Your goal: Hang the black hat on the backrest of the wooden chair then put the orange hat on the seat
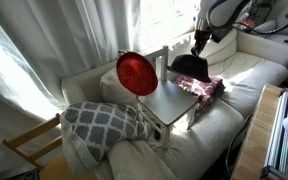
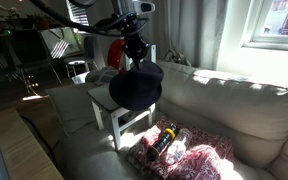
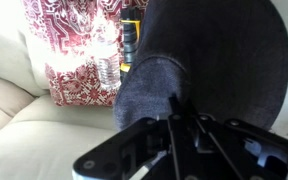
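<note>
My gripper (image 1: pixel 197 47) is shut on the black hat (image 1: pixel 189 66) and holds it in the air beside the far edge of the wooden chair's seat (image 1: pixel 170 101). In an exterior view the black hat (image 2: pixel 136 88) hangs floppy from the gripper (image 2: pixel 134 52) above the chair (image 2: pixel 106 100). The orange hat (image 1: pixel 137 73) hangs on the backrest (image 1: pixel 158 56); a part of it shows in an exterior view (image 2: pixel 114 50). In the wrist view the shut fingers (image 3: pixel 179 110) pinch the black hat (image 3: pixel 219 55).
The chair stands on a pale sofa (image 1: pixel 254 70). A pink patterned cloth bundle (image 1: pixel 204 88) with a bottle (image 3: pixel 130 40) lies beside the chair. A grey-and-white cushion (image 1: pixel 104 122) and a yellowish wood chair frame (image 1: pixel 29 150) are at the other end.
</note>
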Robot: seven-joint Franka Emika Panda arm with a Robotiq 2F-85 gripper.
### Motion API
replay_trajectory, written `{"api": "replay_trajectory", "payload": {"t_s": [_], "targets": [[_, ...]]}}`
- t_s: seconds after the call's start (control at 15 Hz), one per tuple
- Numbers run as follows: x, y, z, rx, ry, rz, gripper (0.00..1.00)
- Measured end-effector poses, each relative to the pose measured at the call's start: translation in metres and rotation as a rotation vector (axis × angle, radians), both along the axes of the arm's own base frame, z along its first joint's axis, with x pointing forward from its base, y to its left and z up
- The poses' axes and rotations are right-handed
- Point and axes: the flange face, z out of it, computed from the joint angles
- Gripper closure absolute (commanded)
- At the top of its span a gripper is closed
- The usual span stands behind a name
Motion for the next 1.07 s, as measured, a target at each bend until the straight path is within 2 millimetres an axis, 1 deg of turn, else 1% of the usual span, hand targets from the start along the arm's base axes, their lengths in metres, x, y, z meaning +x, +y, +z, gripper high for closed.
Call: {"api": "replay_trajectory", "payload": {"t_s": [0.27, 0.47, 0.73, 0.87, 1.07], "targets": [[-0.013, -0.037, 0.038, -0.006, -0.042, -0.020, 0.98], [-0.017, -0.053, 0.068, 0.008, -0.107, -0.055, 0.98], [-0.015, -0.052, 0.103, 0.080, -0.224, -0.071, 0.98], [-0.012, -0.046, 0.112, 0.129, -0.268, -0.059, 0.98], [-0.006, -0.032, 0.118, 0.204, -0.318, -0.036, 0.98]]}}
